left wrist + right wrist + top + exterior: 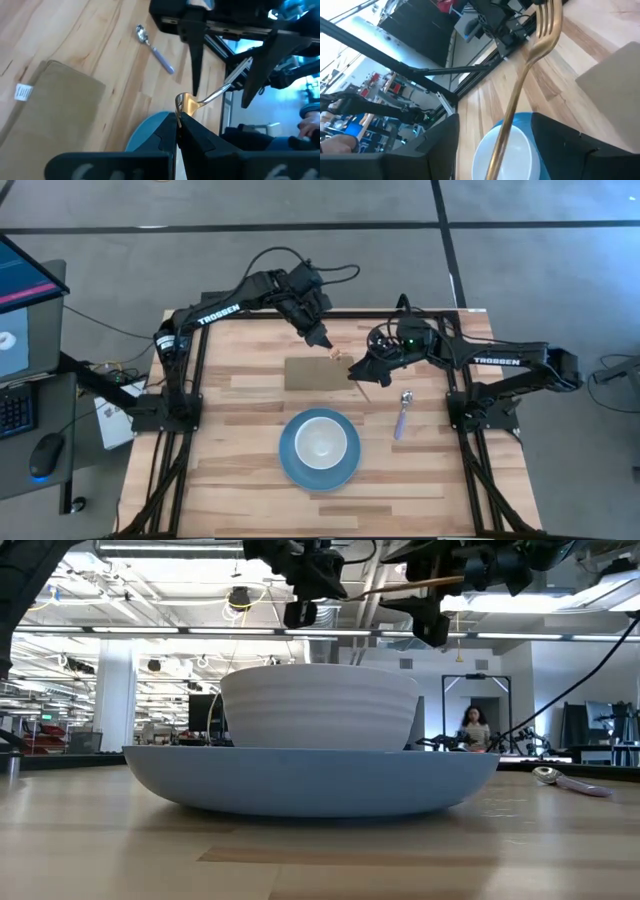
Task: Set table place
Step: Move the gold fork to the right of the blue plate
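The thin gold fork (215, 92) hangs in the air between my two grippers, above the table (230, 480) and behind the blue plate (290, 465). My left gripper (330, 348) is shut on its tine end. My right gripper (358, 373) is open, and its fingers (445, 145) stand on either side of the fork's handle (512, 107). I see no touch there. The white bowl (320, 442) sits in the plate. The spoon with the lilac handle (403, 412) lies flat on the table, right of the plate. My left gripper (177, 117) pinches the fork's tine end (183, 103) between its two shut fingertips. The fork is lifted clear of the table. Its handle (420, 585) runs about level away from the fingers, toward my right gripper.
A flat brown rectangle (315, 373) lies on the table behind the plate, under both grippers. The black frame posts (190, 380) (455, 405) stand at the table's left and right. A monitor, keyboard and mouse sit off the table's left edge. A person (473, 728) stands far behind.
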`<state>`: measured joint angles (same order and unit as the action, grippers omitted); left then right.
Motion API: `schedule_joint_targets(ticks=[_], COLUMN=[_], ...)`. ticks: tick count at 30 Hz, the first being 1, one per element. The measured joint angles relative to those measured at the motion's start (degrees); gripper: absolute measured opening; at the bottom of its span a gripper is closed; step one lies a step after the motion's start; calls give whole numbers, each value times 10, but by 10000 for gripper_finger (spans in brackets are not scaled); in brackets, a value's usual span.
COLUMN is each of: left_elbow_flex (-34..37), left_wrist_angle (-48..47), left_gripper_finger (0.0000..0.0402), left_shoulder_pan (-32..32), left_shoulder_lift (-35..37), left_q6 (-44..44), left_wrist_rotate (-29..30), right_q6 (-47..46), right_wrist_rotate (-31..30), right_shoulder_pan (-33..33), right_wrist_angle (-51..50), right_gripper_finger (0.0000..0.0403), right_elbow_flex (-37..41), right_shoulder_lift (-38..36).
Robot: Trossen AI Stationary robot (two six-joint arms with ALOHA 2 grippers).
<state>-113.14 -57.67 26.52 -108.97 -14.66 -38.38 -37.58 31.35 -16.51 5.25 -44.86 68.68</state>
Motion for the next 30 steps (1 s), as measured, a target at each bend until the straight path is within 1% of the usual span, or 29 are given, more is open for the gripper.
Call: schedule_joint_targets(ticks=[6, 13, 17, 25, 30], left_elbow_flex=[0, 0, 0, -1, 0], left_wrist_angle=[12, 13, 17, 29, 53], left_gripper_finger=[0, 0, 0, 0, 2], left_shoulder_pan=[1, 0, 0, 0, 0], left_shoulder_lift=[0, 0, 0, 4, 3], left_q6=[-5, -7, -7, -8, -9], left_wrist_rotate=[11, 11, 12, 12, 13], right_q6=[-10, -10, -10, -7, -5], right_wrist_rotate=[3, 3, 3, -4, -3], right_shoulder_pan=[8, 19, 19, 14, 5], right_wrist_angle=[-1, -1, -1, -16, -24], right_gripper_finger=[238, 185, 143, 41, 40], right_elbow_flex=[0, 0, 0, 3, 3], right_shoulder_lift=[-4, -4, -4, -3, -3])
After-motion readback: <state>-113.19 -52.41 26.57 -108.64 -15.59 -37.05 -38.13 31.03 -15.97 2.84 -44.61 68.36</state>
